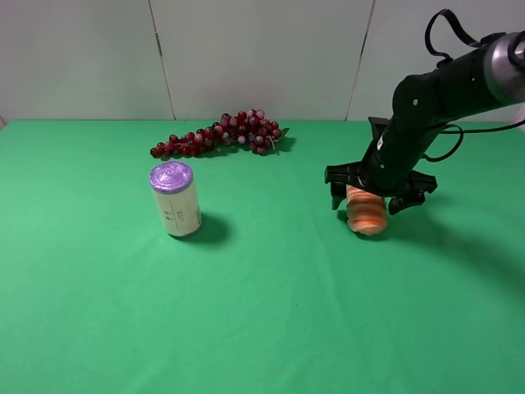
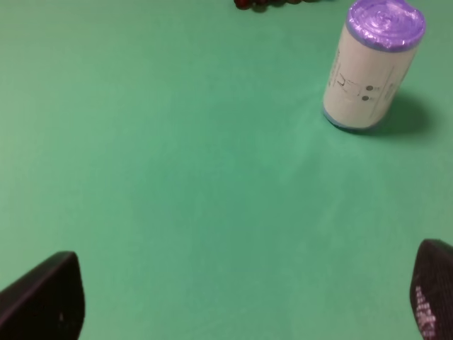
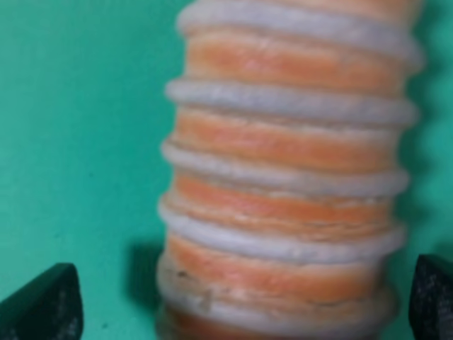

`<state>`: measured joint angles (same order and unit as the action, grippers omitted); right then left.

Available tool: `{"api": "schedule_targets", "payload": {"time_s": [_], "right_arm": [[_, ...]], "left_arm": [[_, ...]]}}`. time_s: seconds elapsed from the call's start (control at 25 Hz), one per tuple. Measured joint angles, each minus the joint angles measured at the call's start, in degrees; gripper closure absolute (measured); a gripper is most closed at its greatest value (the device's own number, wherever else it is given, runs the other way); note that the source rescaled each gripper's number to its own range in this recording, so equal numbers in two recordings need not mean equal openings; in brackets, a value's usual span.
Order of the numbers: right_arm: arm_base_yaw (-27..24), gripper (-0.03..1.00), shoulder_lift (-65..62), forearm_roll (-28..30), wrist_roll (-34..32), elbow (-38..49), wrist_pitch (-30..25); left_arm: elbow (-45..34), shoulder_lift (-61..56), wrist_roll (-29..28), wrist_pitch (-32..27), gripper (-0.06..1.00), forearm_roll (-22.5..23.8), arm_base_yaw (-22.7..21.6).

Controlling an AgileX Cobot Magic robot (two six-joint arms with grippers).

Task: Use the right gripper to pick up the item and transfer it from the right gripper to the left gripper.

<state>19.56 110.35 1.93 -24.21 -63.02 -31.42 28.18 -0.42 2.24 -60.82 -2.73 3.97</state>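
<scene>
Orange ridged item (image 1: 367,213) resting on green cloth (image 1: 262,312), right of centre; right gripper (image 1: 369,199) straddles it, fingers spread either side. Left gripper (image 2: 237,301) fingers likewise spread wide.

In the exterior high view the right hand (image 1: 373,199) covers the upper end of the item (image 1: 367,217), and its arm (image 1: 459,74) runs off the right edge. The right wrist view shows the item blurred and cut off at both ends, with only 2 fingertips (image 3: 42,304) in the corners. The left wrist view catches just the tips of the left hand (image 2: 238,297), and the grape bunch (image 2: 265,3) is clipped to a few berries. Print on the can (image 2: 364,71) is too small to read.
</scene>
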Motion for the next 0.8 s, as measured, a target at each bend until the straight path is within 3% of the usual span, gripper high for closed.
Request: {"api": "schedule_targets", "payload": {"time_s": [0.8], "right_arm": [[0.1, 0.03, 0.6, 0.4, 1.2, 0.0, -0.5]], "left_arm": [[0.0, 0.0, 0.0, 0.0, 0.04, 0.0, 0.0]]}}
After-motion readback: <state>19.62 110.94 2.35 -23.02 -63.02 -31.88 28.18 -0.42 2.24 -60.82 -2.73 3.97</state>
